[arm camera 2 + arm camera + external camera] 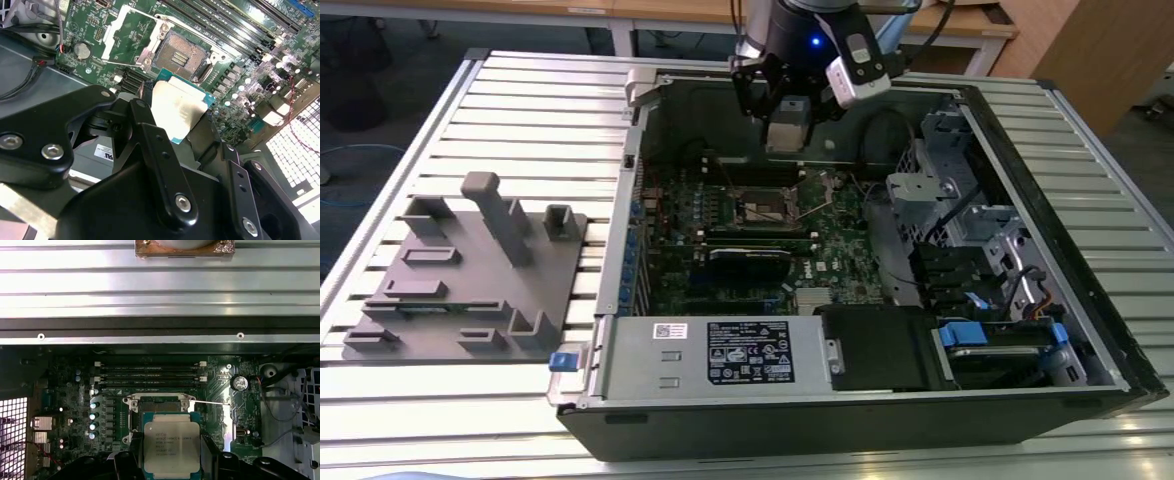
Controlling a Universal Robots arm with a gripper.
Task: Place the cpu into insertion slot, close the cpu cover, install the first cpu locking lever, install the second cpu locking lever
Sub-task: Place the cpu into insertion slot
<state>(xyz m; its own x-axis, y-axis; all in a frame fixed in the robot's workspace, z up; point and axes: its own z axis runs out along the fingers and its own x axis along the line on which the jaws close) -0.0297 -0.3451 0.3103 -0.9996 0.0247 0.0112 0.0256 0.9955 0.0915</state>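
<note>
Fingers [200, 137] grip the cpu [177, 112] by opposite edges, lid upward, apparently level, near the open insertion slot [182, 52].

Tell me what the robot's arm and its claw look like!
The arm is round and black, with a tiny blue light and a whitish box on its side. The gripper is black too. Its fingers are flat, jointed metal bars, pinned together with shiny silver screws.
</note>
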